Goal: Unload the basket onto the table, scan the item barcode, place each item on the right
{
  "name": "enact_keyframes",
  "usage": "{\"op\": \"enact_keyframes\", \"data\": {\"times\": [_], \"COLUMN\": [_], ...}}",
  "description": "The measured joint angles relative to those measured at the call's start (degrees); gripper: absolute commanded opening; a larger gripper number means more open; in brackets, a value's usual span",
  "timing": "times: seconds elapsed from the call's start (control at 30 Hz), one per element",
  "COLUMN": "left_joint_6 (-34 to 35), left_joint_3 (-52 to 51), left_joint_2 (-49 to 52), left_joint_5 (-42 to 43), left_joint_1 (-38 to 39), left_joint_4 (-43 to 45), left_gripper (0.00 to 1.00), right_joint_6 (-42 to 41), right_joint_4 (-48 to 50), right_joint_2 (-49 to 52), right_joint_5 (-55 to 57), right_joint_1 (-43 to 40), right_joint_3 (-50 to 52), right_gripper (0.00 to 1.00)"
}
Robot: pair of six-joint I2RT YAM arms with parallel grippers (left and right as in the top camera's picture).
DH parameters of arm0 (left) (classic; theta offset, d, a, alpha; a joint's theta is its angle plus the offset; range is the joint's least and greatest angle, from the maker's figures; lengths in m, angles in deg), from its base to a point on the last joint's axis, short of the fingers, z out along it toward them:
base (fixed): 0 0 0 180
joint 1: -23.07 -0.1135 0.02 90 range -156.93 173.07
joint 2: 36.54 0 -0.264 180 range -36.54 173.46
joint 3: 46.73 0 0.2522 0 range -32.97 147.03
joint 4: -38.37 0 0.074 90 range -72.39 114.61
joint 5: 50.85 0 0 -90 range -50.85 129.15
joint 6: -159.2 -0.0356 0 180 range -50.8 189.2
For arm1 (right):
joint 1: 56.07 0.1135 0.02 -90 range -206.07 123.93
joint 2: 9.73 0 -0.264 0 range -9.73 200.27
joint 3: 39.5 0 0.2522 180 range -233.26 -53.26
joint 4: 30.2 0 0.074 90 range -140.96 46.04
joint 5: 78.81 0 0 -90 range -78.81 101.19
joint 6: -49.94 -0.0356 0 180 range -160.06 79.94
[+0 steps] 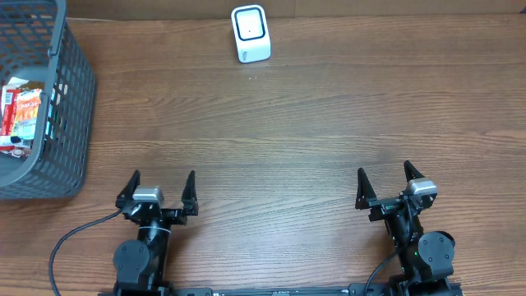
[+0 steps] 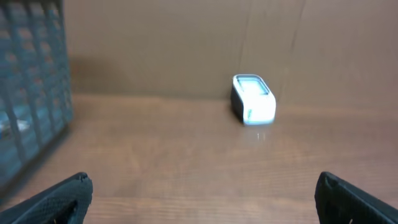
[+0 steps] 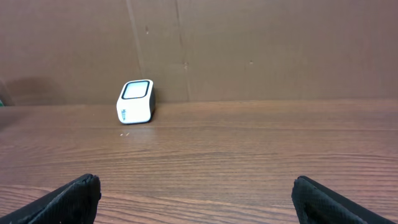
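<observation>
A white barcode scanner (image 1: 250, 34) with a dark window stands at the table's far edge; it also shows in the left wrist view as the scanner (image 2: 253, 99) and in the right wrist view as the scanner (image 3: 135, 101). Packaged items (image 1: 22, 111) in red and white wrappers lie inside the grey basket (image 1: 70, 123) at the left. My left gripper (image 1: 161, 182) is moving, open, at the near left with nothing between its fingers. My right gripper (image 1: 384, 176) rests open at the near right, also holding nothing. Both are far from the scanner and the items.
The basket's mesh wall (image 2: 28, 99) fills the left side of the left wrist view. A brown cardboard wall (image 3: 249, 43) backs the wooden table (image 1: 279, 140). Black cables (image 1: 62, 247) trail from the arm bases at the front edge.
</observation>
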Motion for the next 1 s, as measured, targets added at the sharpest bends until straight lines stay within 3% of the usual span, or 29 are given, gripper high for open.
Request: {"op": "enact_keyframes", "data": {"times": [0.13, 0.23, 0.57, 0.73, 1.0], "left_joint_6": [-1.64, -3.61, -13.64, -16.63, -17.49], "left_joint_3": [0.59, 4.74, 37.75, 56.19, 91.69], "left_joint_2": [0.00, 0.00, 4.61, 14.69, 41.38], "left_joint_5": [0.66, 1.38, -4.02, -9.60, -15.50], "left_joint_1": [0.00, 0.00, 0.00, 0.00, 0.00], "left_joint_4": [7.13, 7.23, 2.36, -10.60, -43.04], "left_gripper": [1.00, 1.00, 1.00, 1.00, 1.00], "right_joint_6": [0.02, 0.02, 0.04, 0.00, 0.02], "right_joint_4": [0.04, 0.04, 0.07, 0.02, 0.02], "right_joint_2": [0.00, 0.00, 0.00, 0.00, 0.00], "right_joint_5": [0.02, 0.02, 0.00, 0.00, 0.00], "right_joint_1": [0.00, 0.00, 0.00, 0.00, 0.00], "right_joint_3": [0.00, 0.00, 0.00, 0.00, 0.00], "right_gripper": [1.00, 1.00, 1.00, 1.00, 1.00]}}
